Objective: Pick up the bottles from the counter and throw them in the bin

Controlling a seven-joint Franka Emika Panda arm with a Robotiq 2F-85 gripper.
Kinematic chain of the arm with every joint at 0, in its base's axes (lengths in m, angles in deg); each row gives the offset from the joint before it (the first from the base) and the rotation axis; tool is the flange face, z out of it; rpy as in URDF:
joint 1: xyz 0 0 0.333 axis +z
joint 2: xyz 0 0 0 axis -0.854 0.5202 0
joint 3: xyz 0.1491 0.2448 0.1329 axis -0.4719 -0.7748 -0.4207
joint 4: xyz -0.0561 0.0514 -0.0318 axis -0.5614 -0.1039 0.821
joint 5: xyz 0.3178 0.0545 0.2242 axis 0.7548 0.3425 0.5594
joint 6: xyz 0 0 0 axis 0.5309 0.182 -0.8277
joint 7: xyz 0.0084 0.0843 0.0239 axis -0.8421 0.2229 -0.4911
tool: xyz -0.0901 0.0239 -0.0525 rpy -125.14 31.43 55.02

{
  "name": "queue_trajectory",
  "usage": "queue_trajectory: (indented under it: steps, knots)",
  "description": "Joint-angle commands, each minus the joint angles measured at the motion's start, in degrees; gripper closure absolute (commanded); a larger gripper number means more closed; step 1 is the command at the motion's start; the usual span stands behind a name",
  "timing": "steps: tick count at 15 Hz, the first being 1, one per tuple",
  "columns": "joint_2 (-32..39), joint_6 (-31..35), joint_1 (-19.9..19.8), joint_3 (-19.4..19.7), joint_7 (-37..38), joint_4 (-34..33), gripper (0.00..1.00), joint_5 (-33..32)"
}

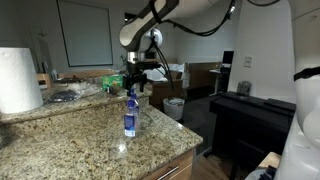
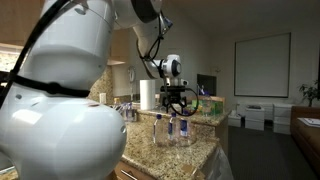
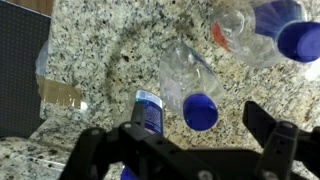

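Clear plastic bottles with blue caps stand on the speckled granite counter [image 1: 90, 140]. In an exterior view one blue-labelled bottle [image 1: 130, 112] stands upright, with my gripper [image 1: 141, 76] hovering just above it. In the wrist view a blue cap [image 3: 200, 111] sits between my open fingers [image 3: 200, 140], and a blue-labelled bottle [image 3: 148, 108] is beside the left finger. Another blue-labelled bottle [image 3: 270, 30] stands toward the upper right. The bottles [image 2: 172, 128] stand in a cluster under the gripper [image 2: 180, 102]. The pale bin [image 1: 174, 107] stands on the floor beyond the counter's end.
A big white paper-towel roll [image 1: 18, 80] stands on the counter, and also shows in an exterior view [image 2: 148, 95]. A black piano-like cabinet [image 1: 255, 118] stands across the aisle. Clutter lies on the counter's far part [image 1: 75, 92]. The robot's white body [image 2: 60, 110] fills the foreground.
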Motion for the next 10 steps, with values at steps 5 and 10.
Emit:
queue_trajectory:
  steps: [5,10]
  knots:
    - [2.45,6.19,-0.06,-1.46,-1.53,0.02,0.33,0.40]
    - [2.04,6.87,-0.05,-1.54,-1.39,0.33,0.66,-0.08]
